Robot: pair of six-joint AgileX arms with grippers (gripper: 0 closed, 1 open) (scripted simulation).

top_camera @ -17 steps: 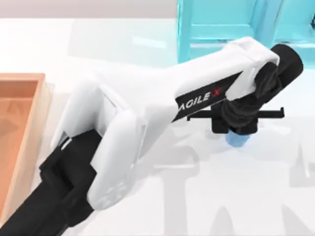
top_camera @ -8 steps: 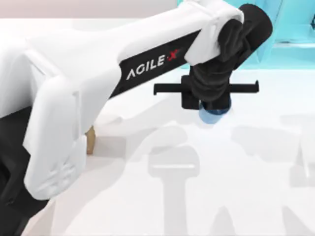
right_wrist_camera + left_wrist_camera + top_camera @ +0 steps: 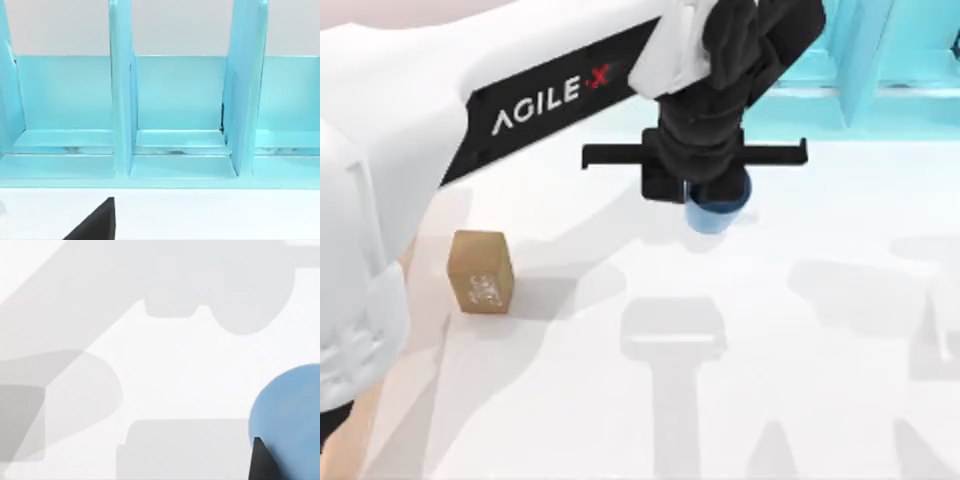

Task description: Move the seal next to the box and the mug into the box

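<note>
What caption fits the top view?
Left gripper carries the blue mug above the table, seal standing nearby.

I see a plain white tabletop [image 3: 820, 400] crossed by soft grey shadows. At its far edge stands a glossy cyan shelf unit [image 3: 175, 100], split by upright dividers into open compartments.

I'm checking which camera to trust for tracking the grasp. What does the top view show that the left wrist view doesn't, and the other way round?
Top view alone: the seal standing on the table at the left, the cyan shelf unit at the back, and the left gripper over the mug.

Left wrist view alone: a close look at the mug's blue side with one dark finger against it.

Both share: the mug, the white table and the arm's shadows.
</note>
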